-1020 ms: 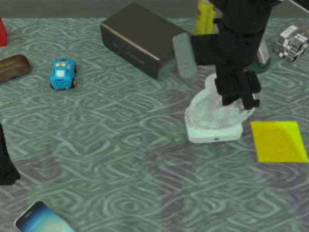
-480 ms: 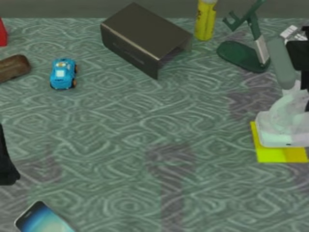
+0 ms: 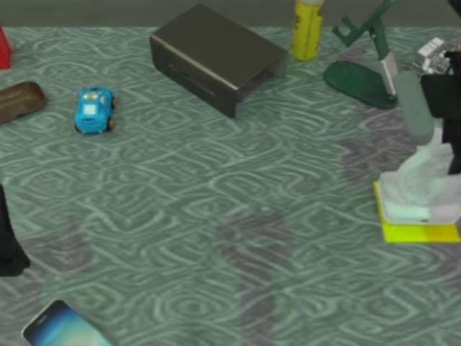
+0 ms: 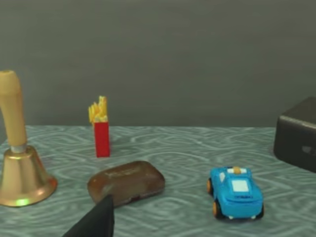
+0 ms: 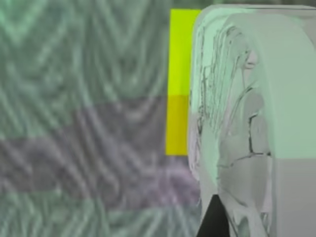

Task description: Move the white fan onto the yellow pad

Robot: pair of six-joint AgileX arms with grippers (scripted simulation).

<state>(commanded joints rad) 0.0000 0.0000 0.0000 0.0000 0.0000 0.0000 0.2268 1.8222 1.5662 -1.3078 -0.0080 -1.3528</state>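
Counter: green swirl-patterned counter [image 3: 216, 216] with a dark grey wall behind it in the left wrist view.
Right gripper: at the 3 o'clock edge of the top view, right gripper [image 3: 450, 148] directly over the fan; whether its fingers are closed on the fan cannot be told from these views.
White fan: the white fan [image 3: 421, 189] rests on the pad, covering most of its upper part; in the right wrist view the white fan [image 5: 247, 123] fills the near field.
Yellow pad: the yellow pad [image 3: 418, 232] lies at 3 o'clock on the counter, a strip showing along the fan's lower and left sides; the yellow pad [image 5: 178, 84] shows beside the fan in the right wrist view.
Nearby: dark green stand [image 3: 360, 76] at 1 o'clock, yellow bottle [image 3: 306, 29] at 12 o'clock beside it.
Farther out: dark grey box [image 3: 212, 54] at 11 o'clock, blue toy car [image 3: 94, 109] at 10 o'clock.
Left gripper: parked at the 8 o'clock edge, left gripper [image 3: 9, 245]; open or closed cannot be told.
Left wrist view: brass bell [image 4: 19, 168], red fries carton [image 4: 100, 131], brown oblong block [image 4: 126, 181].
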